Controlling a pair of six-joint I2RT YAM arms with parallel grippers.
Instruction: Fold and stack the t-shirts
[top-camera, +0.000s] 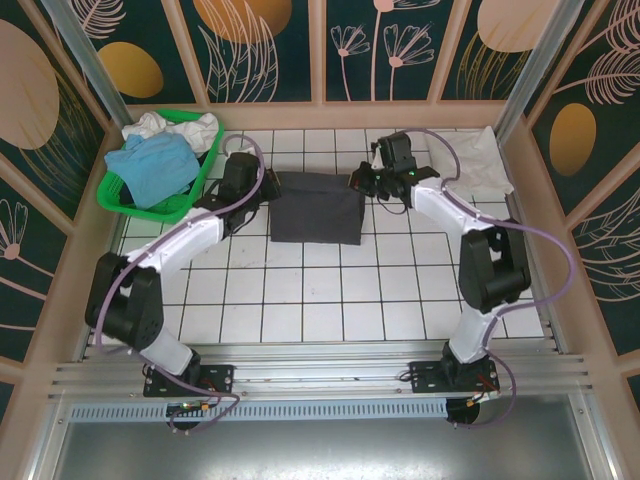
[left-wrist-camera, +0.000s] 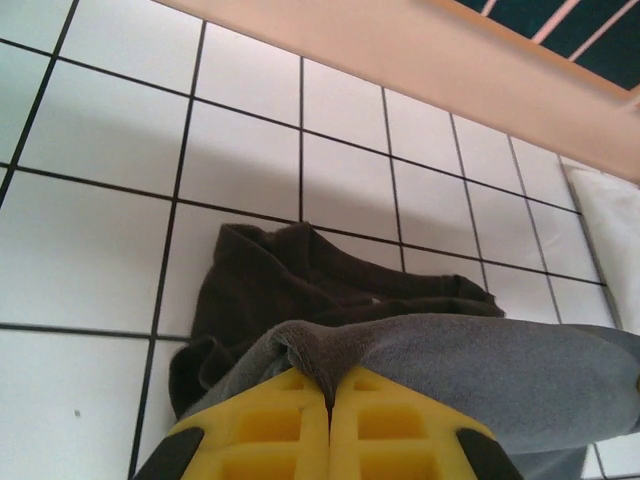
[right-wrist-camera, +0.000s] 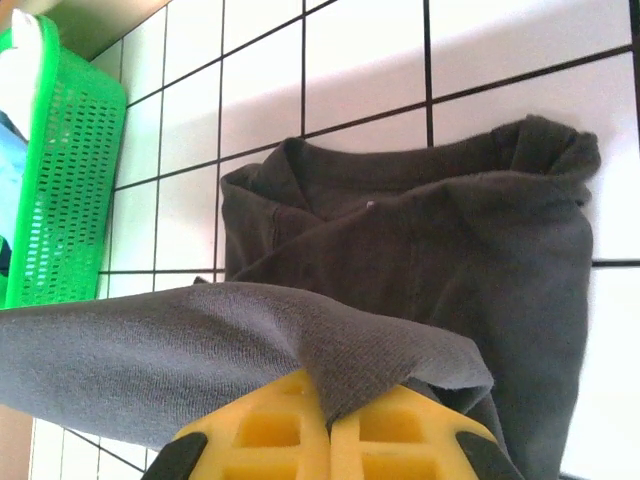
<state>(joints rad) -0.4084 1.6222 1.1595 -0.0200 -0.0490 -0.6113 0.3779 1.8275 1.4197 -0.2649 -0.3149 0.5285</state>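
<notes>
The dark charcoal t-shirt (top-camera: 317, 207) lies in the middle of the white tiled counter (top-camera: 330, 300), towards the far side. From my overhead view it is a rough rectangle. Both of my arms reach in to its far edge, one at each corner.

On my left wrist camera, the left tool (left-wrist-camera: 329, 388) has its yellow fingers (left-wrist-camera: 262, 430) pressed together with a ridge of the shirt's grey cloth pinched between them. The held edge stretches off to the right across the view. Beneath it, the rest of the shirt sits bunched and darker on the tiles.

On my right wrist camera, the right tool (right-wrist-camera: 330, 410) is closed on the same shirt in the same way. A fold of cloth is nipped between its fingers (right-wrist-camera: 268, 430) and the raised edge runs off to the left. Below that edge I can see the neckline lying flat on the counter.

The green basket (top-camera: 112, 196) stands at the far left corner, near the left arm. It holds a light blue t-shirt (top-camera: 155, 165), with white t-shirts (top-camera: 178, 127) heaped behind it. Another white shirt (top-camera: 485, 160) lies on the counter in the far right corner, well apart from the dark one.
</notes>
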